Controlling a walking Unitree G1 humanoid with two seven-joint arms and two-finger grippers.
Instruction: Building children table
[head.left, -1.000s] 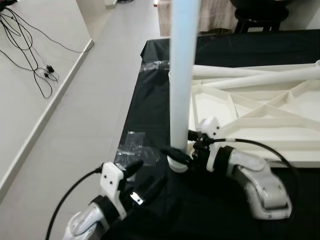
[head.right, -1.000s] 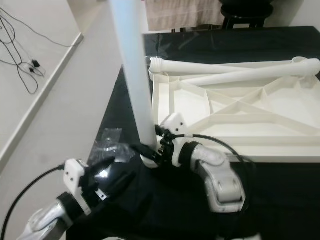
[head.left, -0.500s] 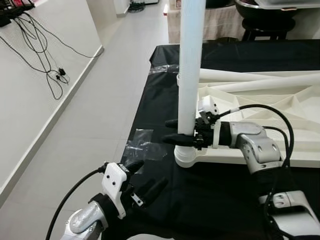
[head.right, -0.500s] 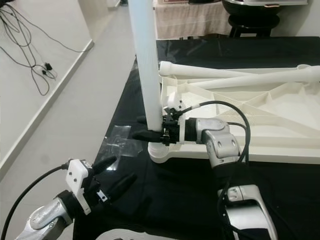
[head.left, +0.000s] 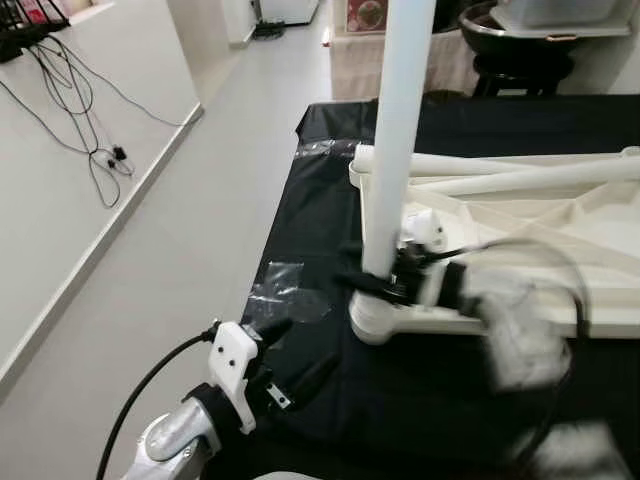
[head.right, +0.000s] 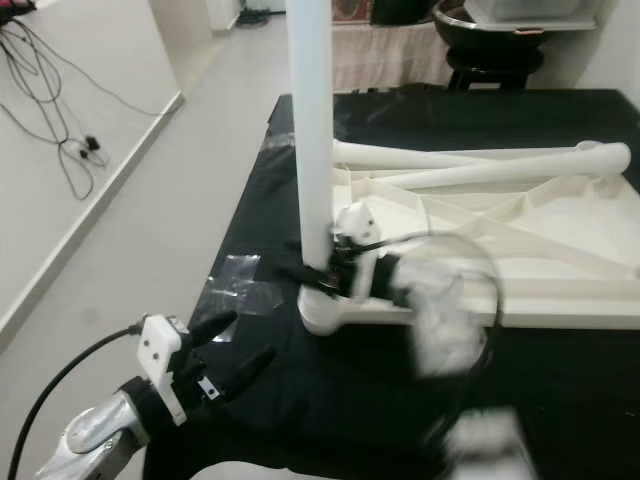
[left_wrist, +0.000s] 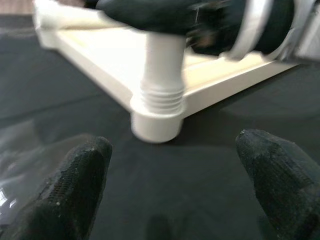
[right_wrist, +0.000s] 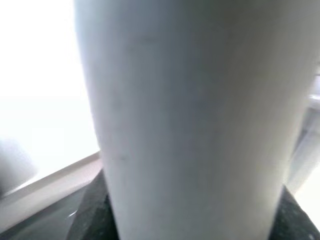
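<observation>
Bright, even indoor light; the right arm (head.left: 510, 330) is motion-blurred, and both wrist views are soft.

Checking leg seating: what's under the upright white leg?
The upright leg stands in the tabletop's round corner socket, threads showing above it. The black cloth lies under the socket; the leg's end inside is hidden.

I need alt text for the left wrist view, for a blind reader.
A white table leg stands upright in the corner socket of a white tabletop on black cloth. The left end effector is open before it.
</observation>
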